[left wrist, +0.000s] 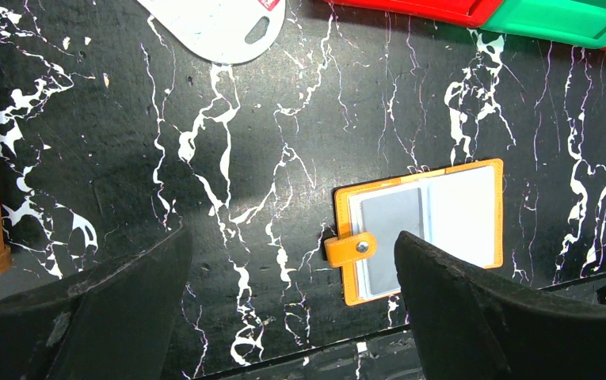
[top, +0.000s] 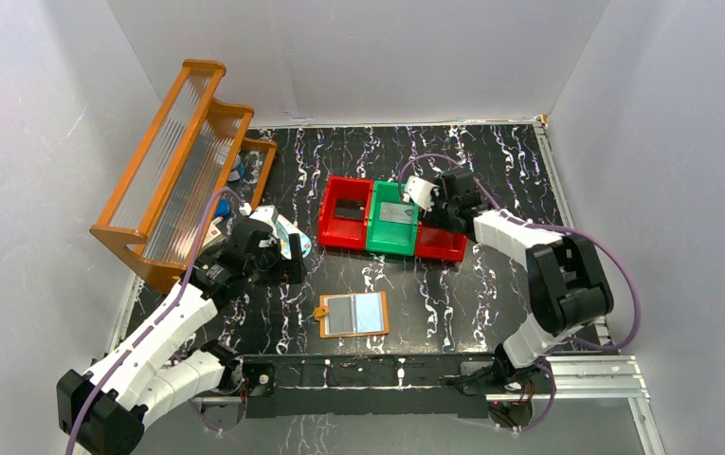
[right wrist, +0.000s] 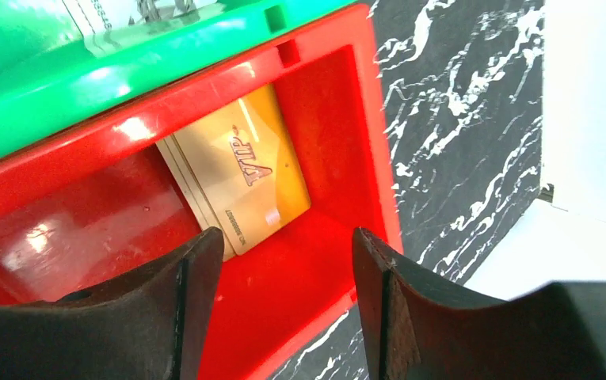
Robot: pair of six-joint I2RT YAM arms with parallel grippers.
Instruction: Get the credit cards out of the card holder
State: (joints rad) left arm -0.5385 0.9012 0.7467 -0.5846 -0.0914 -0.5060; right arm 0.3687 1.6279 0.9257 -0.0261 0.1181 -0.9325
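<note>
**Nearly done: drop-off made, one more to pull**

Across the black marbled table [top: 491, 284], the orange rack [top: 173, 161] stands at the far left and a row of red and green bins [top: 391, 235] sits mid-table. We find the right gripper [right wrist: 285, 237] hanging over the right-hand red bin [right wrist: 339, 158], jaws spread with nothing between them. A gold card [right wrist: 244, 178] lies flat on that bin's floor. The left gripper [left wrist: 291, 235] hovers fully spread above the table, just left of the card holder [top: 352, 315]. The holder lies flat near the front edge, well apart from the bins. Behind its clear window we see a pale credit card [left wrist: 390, 226].

We judge the drop-off step finished and the emptying not yet complete. Next, one gripper must pin the holder while the other slides that pale credit card free, and its thin edge will be hard to catch.
</note>
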